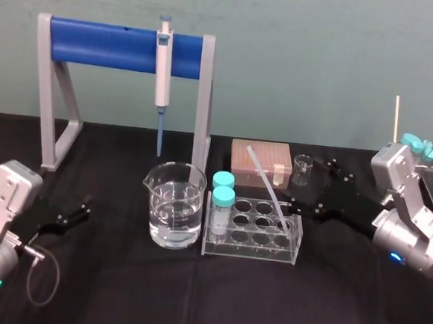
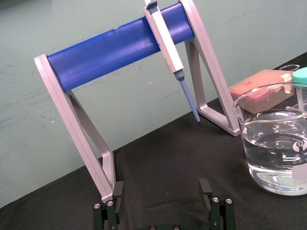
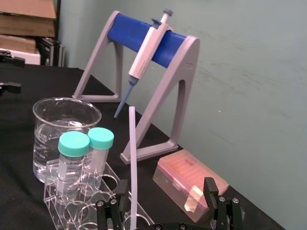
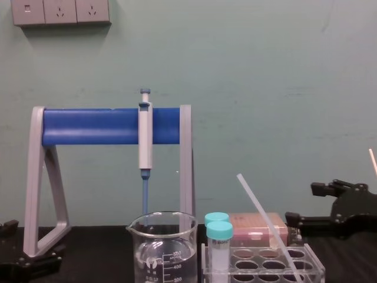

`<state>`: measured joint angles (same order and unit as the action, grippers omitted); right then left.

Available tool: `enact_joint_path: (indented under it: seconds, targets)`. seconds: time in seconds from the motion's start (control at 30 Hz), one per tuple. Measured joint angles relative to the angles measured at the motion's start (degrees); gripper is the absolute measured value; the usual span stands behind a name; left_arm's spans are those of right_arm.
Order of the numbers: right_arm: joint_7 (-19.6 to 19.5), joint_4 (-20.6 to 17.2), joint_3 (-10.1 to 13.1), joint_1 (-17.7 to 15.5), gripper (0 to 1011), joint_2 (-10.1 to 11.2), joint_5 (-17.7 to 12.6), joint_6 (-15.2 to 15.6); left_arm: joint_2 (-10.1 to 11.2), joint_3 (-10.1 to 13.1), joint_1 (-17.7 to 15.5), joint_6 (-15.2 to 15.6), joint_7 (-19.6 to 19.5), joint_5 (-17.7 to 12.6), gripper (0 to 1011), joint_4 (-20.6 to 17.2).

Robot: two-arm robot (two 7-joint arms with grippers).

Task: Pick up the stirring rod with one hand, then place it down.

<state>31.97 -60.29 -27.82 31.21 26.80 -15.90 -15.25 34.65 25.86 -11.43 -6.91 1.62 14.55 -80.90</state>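
Black cloth covers the worktop (image 1: 190, 302) in front of a pale green wall. The stirring rod (image 1: 266, 184) leans in the clear tube rack (image 1: 250, 252), with its foot in a hole at the rack's right end and its top tilted back and to the left. The right tool (image 1: 310, 189) sits low just right of the rack, its fingers spread wide still short of the rod and not clenched on it. The left tool (image 1: 77, 211) rests near the worktop's left edge, released and holding nothing. A beaker (image 1: 174, 204) of water stands just left of the rack.

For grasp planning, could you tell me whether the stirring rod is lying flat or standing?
Standing, tilted: the stirring rod has its lower end in a tube rack hole, top leaning left.
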Motion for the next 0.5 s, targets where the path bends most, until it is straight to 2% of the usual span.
enact_joint_path:
  seconds: [0.5]
  targets:
    - [7.34, 11.41, -1.29, 7.66, 1003, -5.45, 1.61, -3.0, 0.0, 0.0, 0.0, 0.0, 0.0, 0.0, 1001, 0.0]
